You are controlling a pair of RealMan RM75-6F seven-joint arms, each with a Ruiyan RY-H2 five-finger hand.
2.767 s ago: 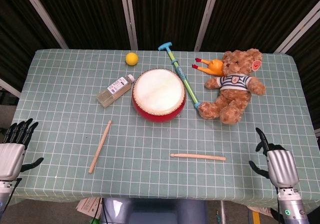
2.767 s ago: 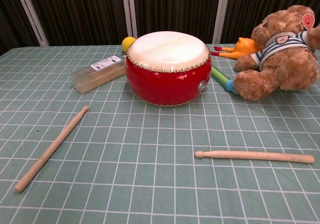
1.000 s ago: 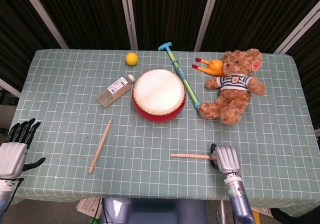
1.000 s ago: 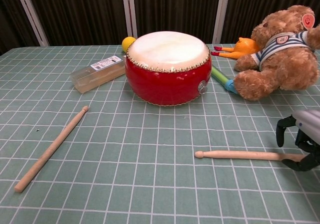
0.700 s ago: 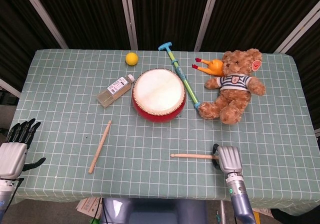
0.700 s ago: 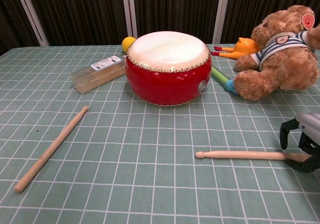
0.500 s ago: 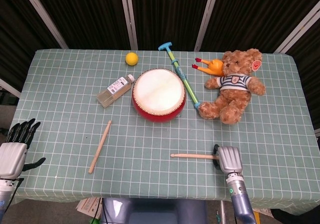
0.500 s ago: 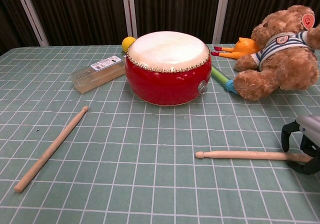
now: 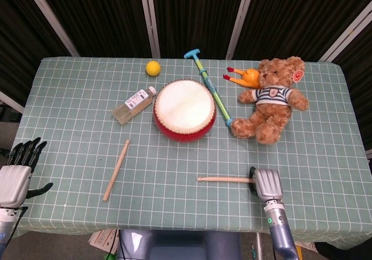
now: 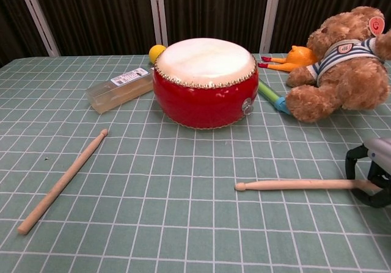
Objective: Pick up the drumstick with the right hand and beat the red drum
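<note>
Right hand (image 9: 264,182): at the near right of the table (image 9: 70,91), palm down over the butt end of a drumstick (image 9: 224,180); dark fingers (image 10: 353,160) curled round that end in the chest view – judged a closing grip, though whether the stick is firmly pinched or only caged cannot be told

Drumstick, right: lying roughly parallel to the table's near edge, tip pointing toward the robot's left, butt under the right hand; placed so for a handle-end hold, leaving the long shaft free to swing

Red drum (image 9: 184,109): upright at mid-table, pale skin facing up, well apart from the stick tip, further from the robot and to its left; open cloth between them, so a lift and forward reach judged enough for a beat

Left hand (image 9: 17,175): at the near left edge, off the cloth, fingers spread and holding nothing; parked clear – task assigns the right hand only

Second drumstick (image 9: 116,170): lying at a slant on the near left of the table, untouched, near the left hand's side

Clear bottle (image 9: 133,106): on its side, just beside the drum's left

Yellow ball (image 9: 153,68): beyond the drum, near the far edge

Teddy bear (image 9: 272,99): seated right of the drum, orange rubber chicken (image 9: 245,75) at its shoulder

Blue-green stick toy (image 9: 210,89): lying diagonally between drum and bear
</note>
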